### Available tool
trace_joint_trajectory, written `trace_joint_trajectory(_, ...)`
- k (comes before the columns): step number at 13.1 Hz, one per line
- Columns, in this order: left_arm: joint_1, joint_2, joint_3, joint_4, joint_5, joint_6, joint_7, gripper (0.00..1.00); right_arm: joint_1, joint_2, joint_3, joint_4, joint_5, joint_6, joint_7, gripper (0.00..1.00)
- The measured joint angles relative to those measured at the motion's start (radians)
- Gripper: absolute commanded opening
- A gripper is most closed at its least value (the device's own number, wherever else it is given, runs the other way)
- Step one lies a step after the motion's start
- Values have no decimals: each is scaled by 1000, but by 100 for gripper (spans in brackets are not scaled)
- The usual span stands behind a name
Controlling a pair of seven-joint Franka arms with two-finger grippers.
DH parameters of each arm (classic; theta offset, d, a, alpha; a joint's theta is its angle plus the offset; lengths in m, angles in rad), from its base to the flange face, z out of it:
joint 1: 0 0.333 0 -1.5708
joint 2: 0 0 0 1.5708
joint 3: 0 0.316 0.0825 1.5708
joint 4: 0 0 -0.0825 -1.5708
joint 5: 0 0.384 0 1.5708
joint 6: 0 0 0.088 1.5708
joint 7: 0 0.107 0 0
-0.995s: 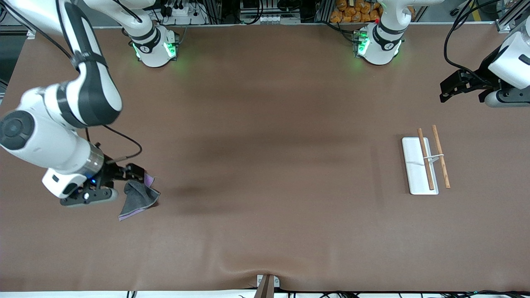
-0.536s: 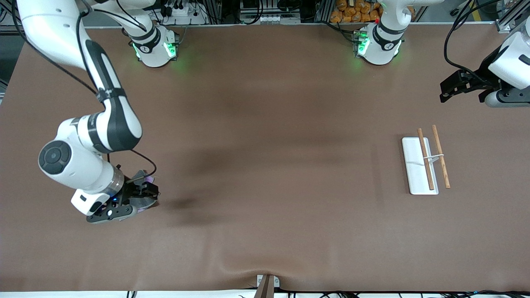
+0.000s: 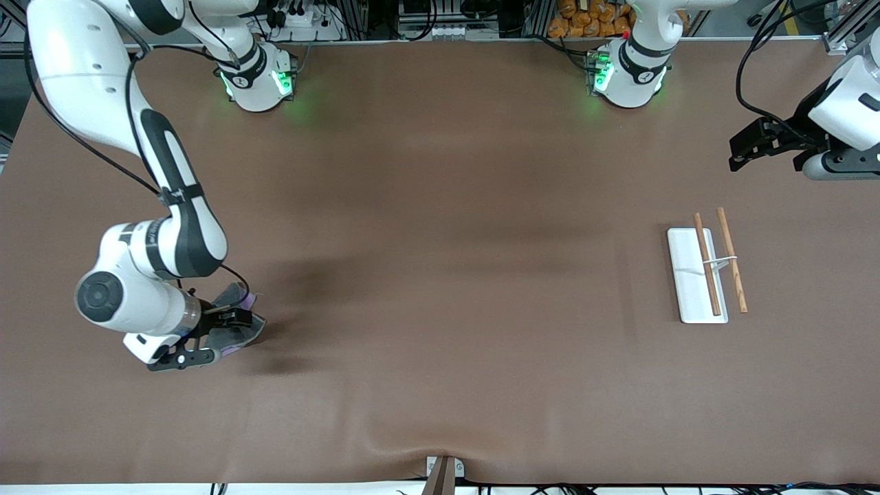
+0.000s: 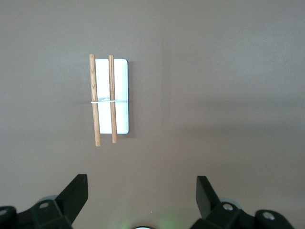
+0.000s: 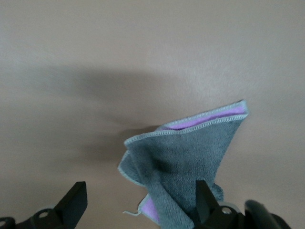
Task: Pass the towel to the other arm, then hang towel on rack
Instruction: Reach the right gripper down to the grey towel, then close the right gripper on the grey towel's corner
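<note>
Currently, step in hand: the first pick-up. The right gripper (image 3: 230,328) is low over the towel (image 3: 237,323), which lies crumpled on the table (image 3: 440,275) at the right arm's end; nothing has been lifted, and the hand-over and hanging are not yet begun.

Towel: grey with a purple edge, crumpled into a folded wedge (image 5: 183,164). It sits nearer to the front camera than the right arm's base.

Right gripper: fingers (image 5: 71,205) spread wide, straddling part of the cloth (image 5: 138,210). The fingers hover above the towel without touching it; nothing is pinched.

Left gripper: fingers spread, holding nothing (image 4: 142,200). It hangs above the table at the left arm's end (image 3: 746,148), and the arm waits.

Rack: white base plate with two parallel wooden rods joined by a wire (image 3: 708,271), standing at the left arm's end, well apart from the towel. The left wrist view looks down on it (image 4: 107,98).

Next move, as judged: lower the right gripper onto a raised fold, then press the fingers together on the cloth. A bunched ridge (not the flat edge) is the safer place to grip; a thin single layer may slip out on the lift.
</note>
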Motion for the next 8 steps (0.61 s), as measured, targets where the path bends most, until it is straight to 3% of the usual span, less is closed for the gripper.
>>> trace_joint_trajectory(1, 0, 0, 0, 0, 0, 0, 0, 100, 3, 15, 0, 0, -7, 3, 24, 94)
trace_joint_trajectory(5, 0, 0, 0, 0, 0, 0, 0, 100, 31, 26, 2, 0, -65, 5, 66, 94)
trace_joint_trajectory(8, 0, 0, 0, 0, 0, 0, 0, 100, 32, 31, 0, 0, -109, 5, 69, 79)
